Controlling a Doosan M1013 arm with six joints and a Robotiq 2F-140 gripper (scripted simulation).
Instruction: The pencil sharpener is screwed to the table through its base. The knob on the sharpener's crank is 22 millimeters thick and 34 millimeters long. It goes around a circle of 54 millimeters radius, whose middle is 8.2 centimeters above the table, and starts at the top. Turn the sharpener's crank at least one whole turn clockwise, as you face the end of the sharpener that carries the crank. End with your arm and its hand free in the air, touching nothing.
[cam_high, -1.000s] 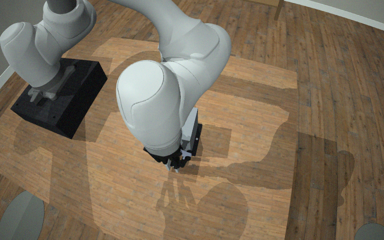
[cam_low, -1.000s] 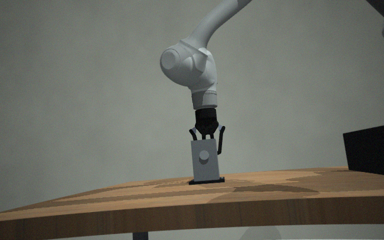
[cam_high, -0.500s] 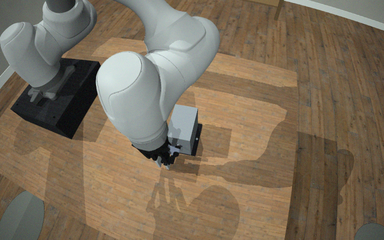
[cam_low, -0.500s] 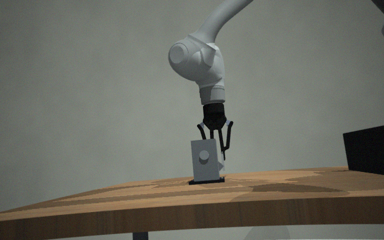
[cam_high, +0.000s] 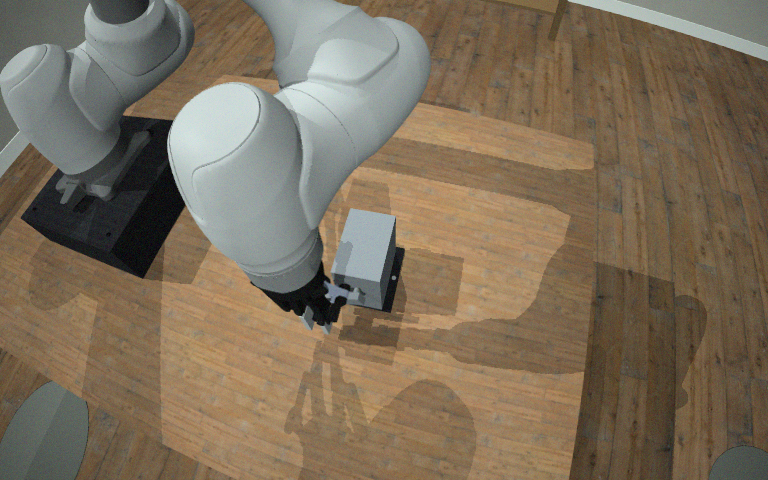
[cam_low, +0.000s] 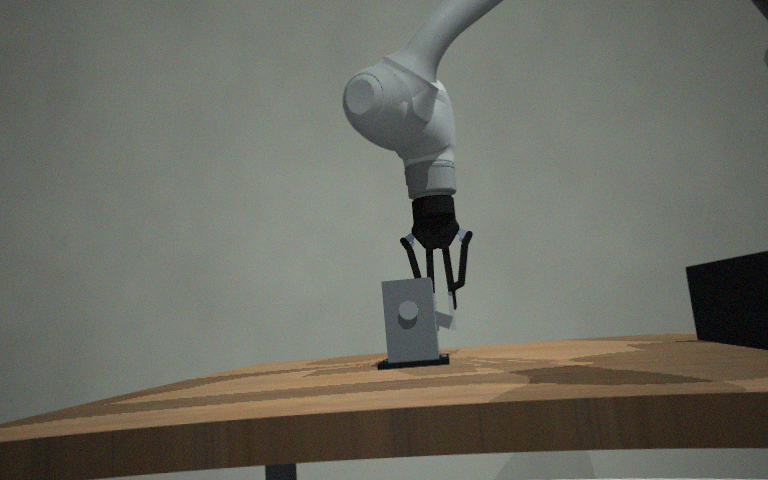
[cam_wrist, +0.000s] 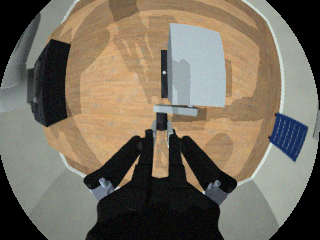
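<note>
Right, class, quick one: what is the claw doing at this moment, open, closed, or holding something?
Claw: closed on the crank's knob beside the pencil sharpener.

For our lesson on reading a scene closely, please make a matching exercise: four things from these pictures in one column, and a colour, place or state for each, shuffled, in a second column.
Things
1. pincer
2. sharpener body
3. sharpener base plate
4. arm's pedestal

Descriptions
A. pale grey box, standing upright
B. black block at the table's far corner
C. shut on the crank knob
D. thin black slab, flat on the table

Pairs: 1-C, 2-A, 3-D, 4-B
</note>
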